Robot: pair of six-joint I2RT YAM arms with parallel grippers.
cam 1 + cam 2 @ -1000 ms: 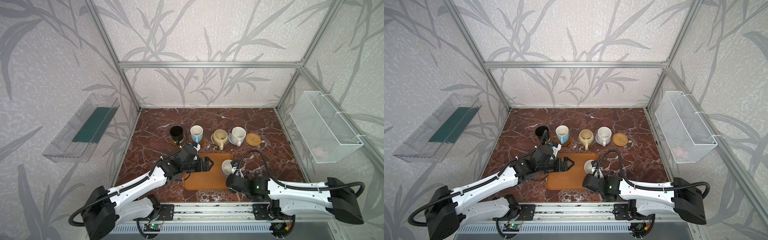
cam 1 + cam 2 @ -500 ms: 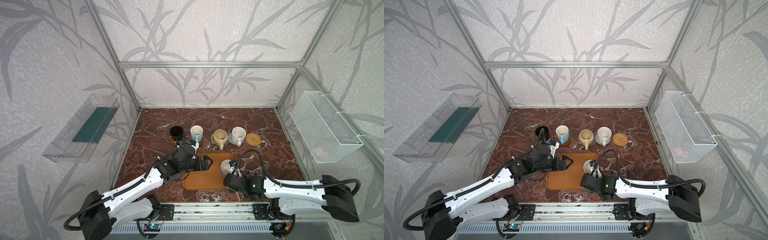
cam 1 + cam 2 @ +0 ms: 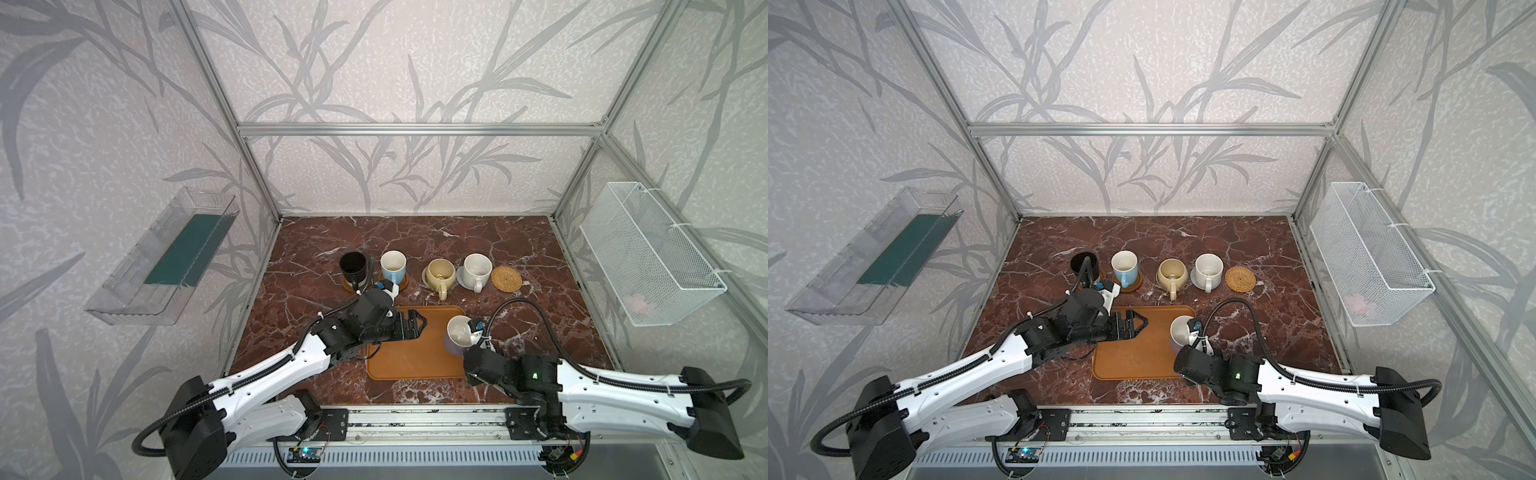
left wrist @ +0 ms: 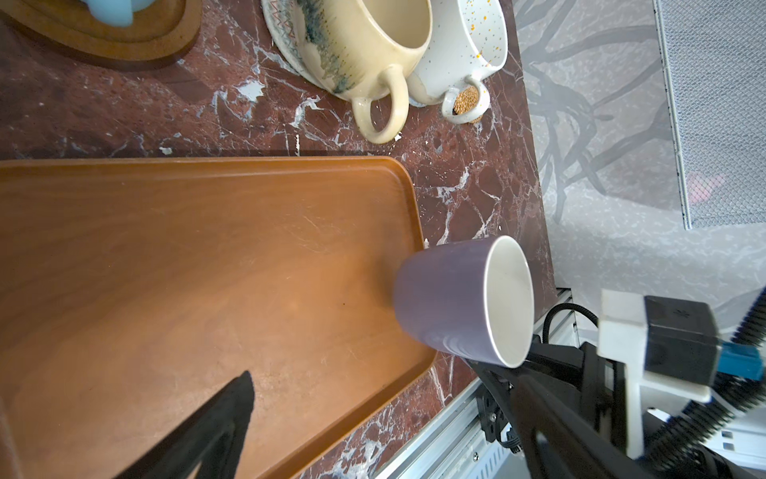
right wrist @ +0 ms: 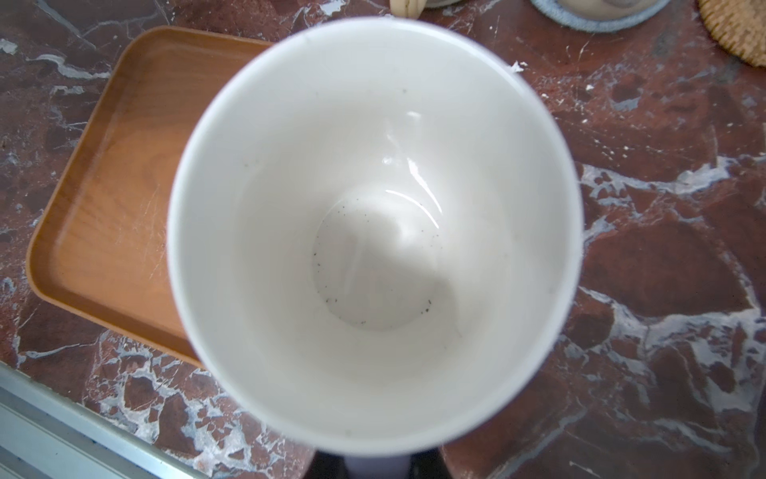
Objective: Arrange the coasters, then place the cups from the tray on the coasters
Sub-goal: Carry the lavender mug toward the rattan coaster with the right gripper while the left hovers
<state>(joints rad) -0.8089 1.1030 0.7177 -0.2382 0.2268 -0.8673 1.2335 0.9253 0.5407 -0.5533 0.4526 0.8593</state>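
The orange-brown tray lies at the front middle. At its right edge is the pale lavender cup, white inside and leaning a little. My right gripper is shut on its handle. Whether its base touches the tray I cannot tell. My left gripper hovers open and empty over the tray's far left part; the left wrist view shows both fingertips. Behind, the black cup, light blue cup, cream-yellow cup and white cup stand on coasters. The rattan coaster is bare.
A clear bin hangs on the left wall. A white wire basket hangs on the right wall. The metal rail runs along the table's front edge. Brown marble shows right of the tray and behind the row of cups.
My right gripper's jaws have closed on the lavender cup's handle, and the cup has shifted only slightly. The left arm has barely moved and stays open.
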